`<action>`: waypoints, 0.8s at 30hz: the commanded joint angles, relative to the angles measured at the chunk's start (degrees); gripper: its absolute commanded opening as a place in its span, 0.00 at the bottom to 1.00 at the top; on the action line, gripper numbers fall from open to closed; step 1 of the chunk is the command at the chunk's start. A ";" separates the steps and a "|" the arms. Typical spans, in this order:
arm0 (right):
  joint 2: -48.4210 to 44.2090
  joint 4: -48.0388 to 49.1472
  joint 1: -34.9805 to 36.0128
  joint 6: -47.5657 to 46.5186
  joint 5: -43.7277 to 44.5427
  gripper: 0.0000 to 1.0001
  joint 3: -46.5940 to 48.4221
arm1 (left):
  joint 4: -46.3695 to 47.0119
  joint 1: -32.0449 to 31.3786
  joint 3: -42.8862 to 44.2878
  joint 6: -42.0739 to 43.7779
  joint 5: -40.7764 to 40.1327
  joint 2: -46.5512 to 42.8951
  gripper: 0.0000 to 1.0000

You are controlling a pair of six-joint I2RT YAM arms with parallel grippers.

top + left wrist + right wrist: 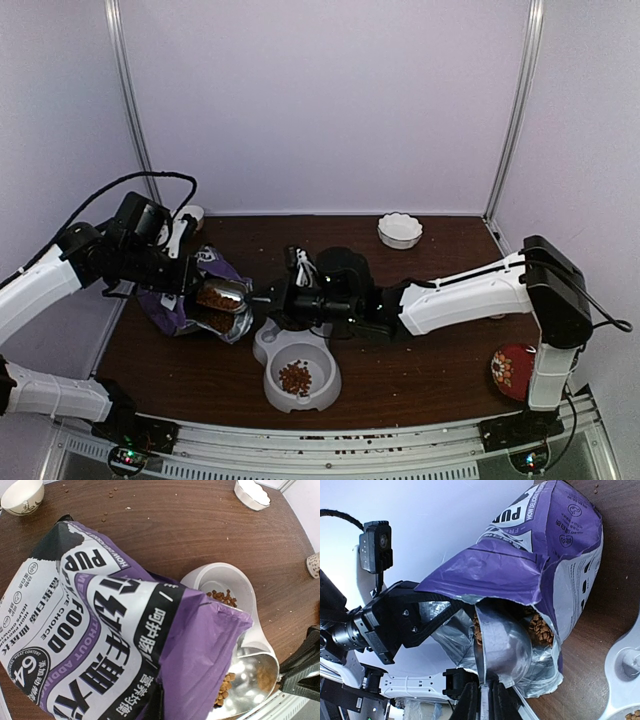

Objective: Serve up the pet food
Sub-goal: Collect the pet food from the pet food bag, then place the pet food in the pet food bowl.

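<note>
Brown worktop (420, 370), white walls. Mouth of purple bag (100, 630) gapes; left end effector (447, 607) clamped on its rim, right end effector (482, 697) clamped on metal scoop (505, 650) handle, scoop head inside bag among pet food (537, 627). More lies in grey double bowl (328, 388).

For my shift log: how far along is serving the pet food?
Done: some kibble lies in one compartment of the grey bowl. In hand: left gripper holds the purple bag open; right gripper has the metal scoop in the bag's mouth. Left: carry more to the bowl.
</note>
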 commanded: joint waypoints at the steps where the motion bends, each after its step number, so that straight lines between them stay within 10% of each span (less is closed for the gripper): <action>1: -3.20 7.84 -0.38 3.08 -3.28 0.00 -2.48 | 3.12 -0.11 0.63 1.25 -2.53 -2.18 0.00; 24: -5.84 18.26 -0.33 9.17 -8.77 0.00 -9.39 | 6.67 -0.03 -2.65 4.65 -7.42 -4.30 0.00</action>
